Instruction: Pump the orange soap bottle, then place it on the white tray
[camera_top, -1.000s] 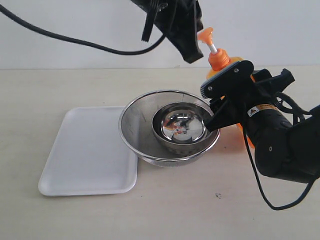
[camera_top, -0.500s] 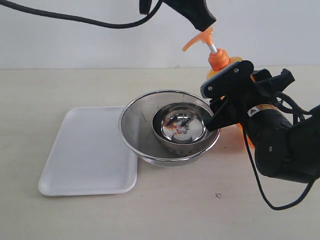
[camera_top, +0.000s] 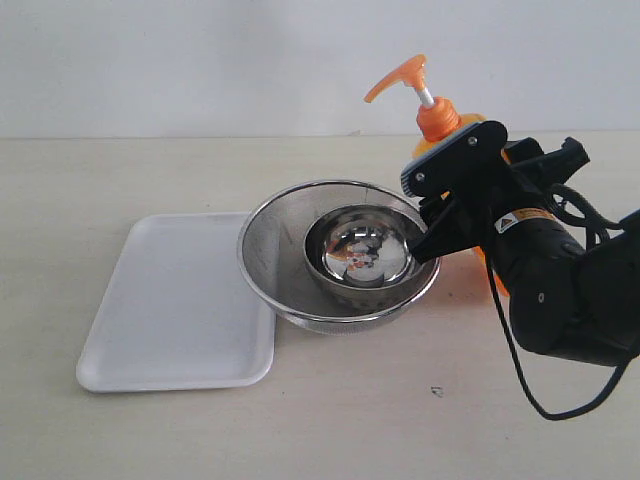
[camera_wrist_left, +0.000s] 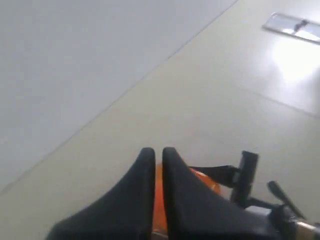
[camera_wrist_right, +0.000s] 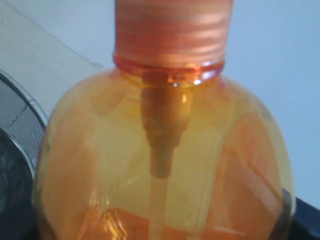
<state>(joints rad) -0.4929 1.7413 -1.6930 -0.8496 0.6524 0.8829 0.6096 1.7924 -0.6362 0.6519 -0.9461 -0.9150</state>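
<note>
Lifted clear since the last second, the left gripper no longer shows in the exterior view, where it stood on the pump. It now hangs high above the scene with its two black fingers pressed together, a shape that suits pushing down on a pump better than grasping.

Freed of that push, the tall translucent orange soap bottle shows its orange pump head sprung up on the white stem, spout aimed toward the bowls. The bottle is held tilted toward the bowls, at the right of the exterior view and just behind them.

Holding it is the right gripper, clamped around the bottle's body below the ribbed collar. Its wrist camera sits so near that the orange shoulder and inner dip tube fill the picture. Probably this grip steadies the bottle for pumping and serves for the carry as well.

Just left of the bottle a wide steel bowl with mesh sides holds a smaller polished steel bowl, placed to catch soap from the spout. Whether any soap has landed I cannot tell.

Left of the bowls lies the flat white tray with rounded corners, its right edge touching the big bowl. To reach it, I judge, the bottle must pass over or around the bowls.
</note>
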